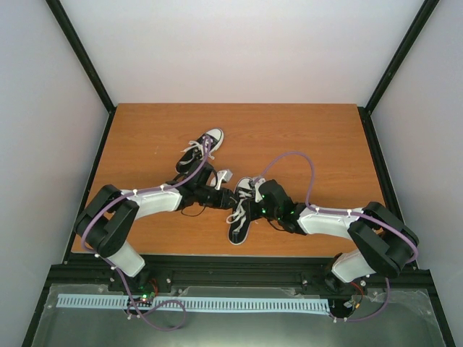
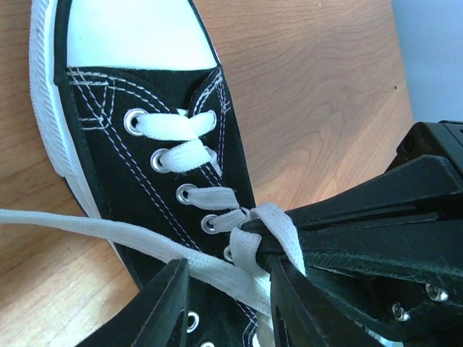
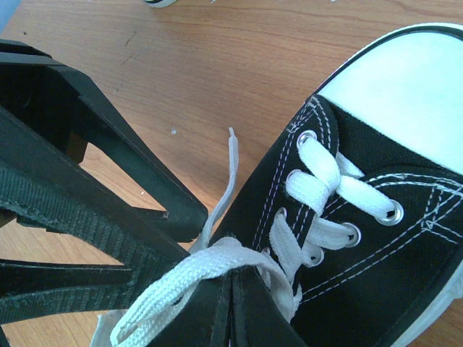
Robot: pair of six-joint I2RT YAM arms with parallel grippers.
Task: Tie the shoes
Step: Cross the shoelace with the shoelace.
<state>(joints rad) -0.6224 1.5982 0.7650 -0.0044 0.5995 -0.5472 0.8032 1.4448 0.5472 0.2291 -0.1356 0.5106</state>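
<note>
Pinching the lace [image 3: 181, 278] above the near shoe [image 1: 239, 228], the right gripper [image 3: 231, 282] is clamped tight. Beside it the left gripper [image 2: 228, 289] straddles a strand, about a third open. An uneven pull could drag this shoe across the bench [image 1: 304, 130] or loosen the crossing. Beyond the near shoe, the other shoe [image 1: 210, 141] crowds the left arm [image 1: 155, 199].
</note>
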